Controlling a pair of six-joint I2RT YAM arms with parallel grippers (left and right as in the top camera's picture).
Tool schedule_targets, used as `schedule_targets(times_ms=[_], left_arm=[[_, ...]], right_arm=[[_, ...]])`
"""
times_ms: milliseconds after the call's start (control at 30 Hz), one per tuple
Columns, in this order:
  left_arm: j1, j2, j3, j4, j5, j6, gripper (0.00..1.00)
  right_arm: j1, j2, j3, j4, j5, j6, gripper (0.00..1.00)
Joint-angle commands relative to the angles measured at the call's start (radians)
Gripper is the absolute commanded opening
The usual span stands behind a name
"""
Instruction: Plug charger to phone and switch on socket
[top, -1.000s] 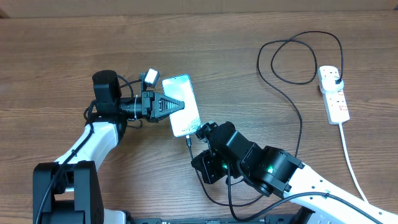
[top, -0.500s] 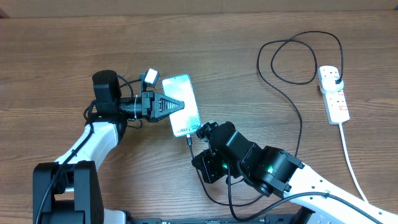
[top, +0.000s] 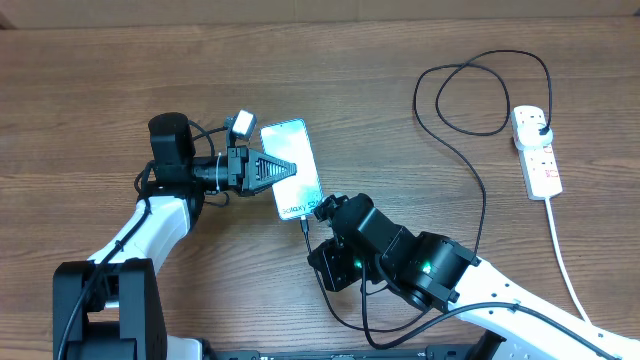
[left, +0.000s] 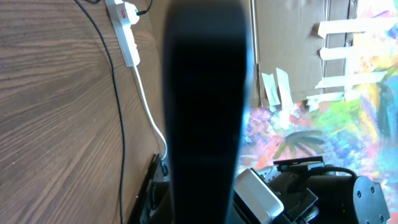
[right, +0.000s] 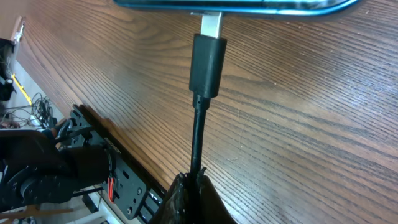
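Note:
The phone (top: 293, 160), its light-blue screen up, is held up above the table in the overhead view. My left gripper (top: 284, 168) is shut on the phone from the left. In the left wrist view a dark blurred bar hides the jaws. My right gripper (right: 194, 182) is shut on the charger cable (right: 198, 140) just behind its black connector (right: 207, 62). The connector's metal tip (right: 211, 25) meets the phone's bottom edge (right: 249, 5), with part of the tip still showing. The charger (top: 482, 195) runs to the white socket (top: 537, 152) at the far right, where its plug (top: 541, 126) sits.
The socket's thick white cord (top: 565, 265) runs down toward the table's front right. The charger makes a loose loop (top: 480, 95) left of the socket. The left wrist view also shows the socket (left: 126, 28) and its cord, and the table's edge.
My right gripper has barely moved, with the connector still at the phone's bottom edge. The left gripper and the phone have not moved.

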Motion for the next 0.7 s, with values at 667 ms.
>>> schedule_targets(times_ms=[667], left_arm=[[-0.006, -0.005, 0.017, 0.001, 0.040, 0.107, 0.04]], right_arm=[[-0.005, -0.002, 0.005, -0.016, 0.010, -0.003, 0.04]])
